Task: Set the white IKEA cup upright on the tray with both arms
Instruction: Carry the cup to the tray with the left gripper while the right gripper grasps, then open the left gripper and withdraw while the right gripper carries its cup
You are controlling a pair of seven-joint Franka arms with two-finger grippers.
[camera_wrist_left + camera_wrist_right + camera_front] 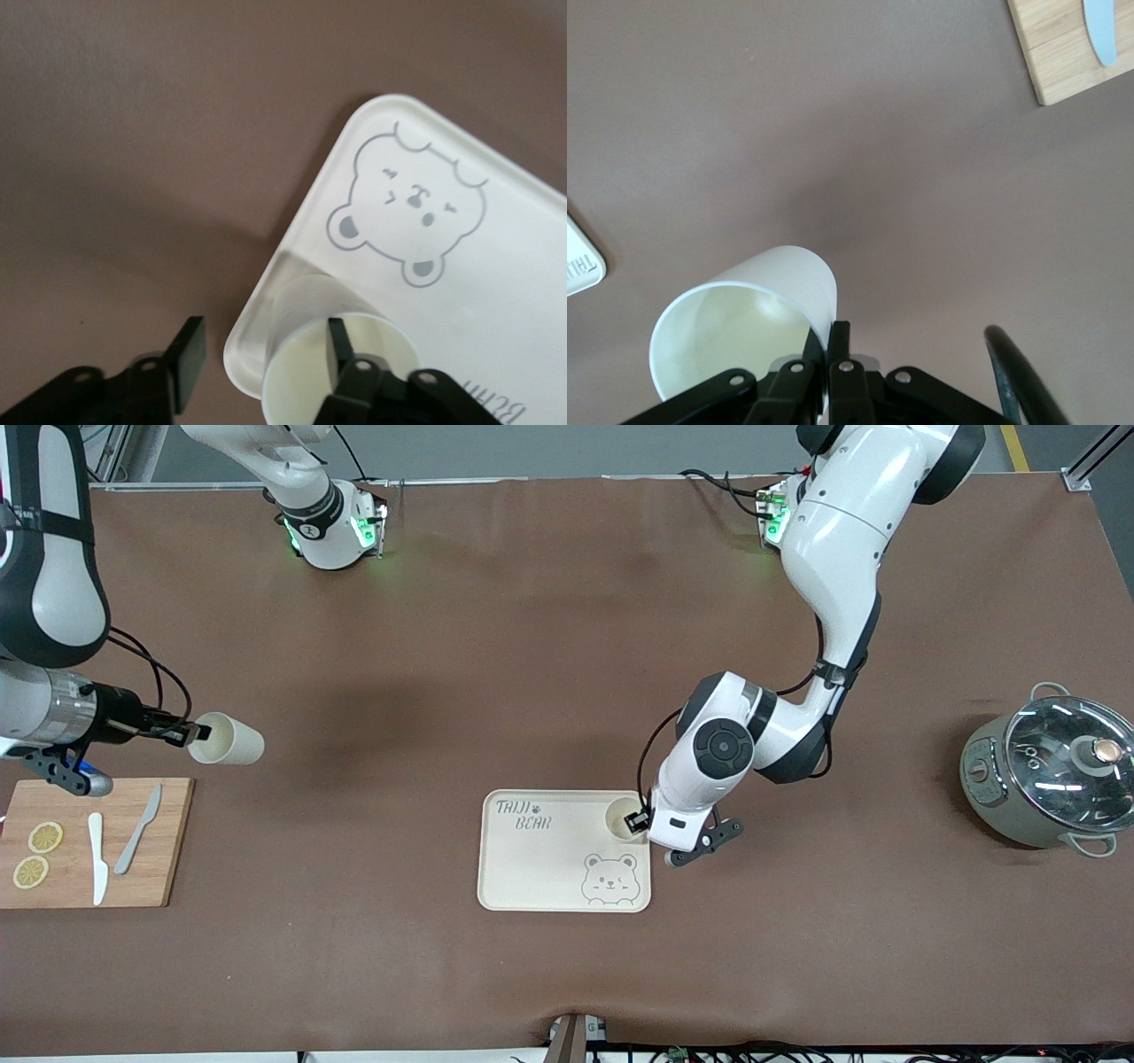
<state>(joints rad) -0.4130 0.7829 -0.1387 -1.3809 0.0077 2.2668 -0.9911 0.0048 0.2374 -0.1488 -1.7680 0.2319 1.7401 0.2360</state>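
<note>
The cream tray (540, 868) with the bear face lies nearer the front camera, mid-table. A white cup (618, 818) stands upright on the tray's corner toward the left arm's end; it also shows in the left wrist view (306, 367). My left gripper (634, 821) is open astride its rim (263, 336), with one finger (339, 347) inside the cup and the other (188, 356) outside, off the tray (461, 292). My right gripper (197, 733) is shut (830, 341) on the rim of a second white cup (229, 739), held on its side (744, 314) over the table beside the cutting board.
A wooden cutting board (97, 841) with two lemon slices (37, 854), a white knife (97, 857) and a grey knife (138, 828) lies at the right arm's end. A grey pot with a glass lid (1050, 775) stands at the left arm's end.
</note>
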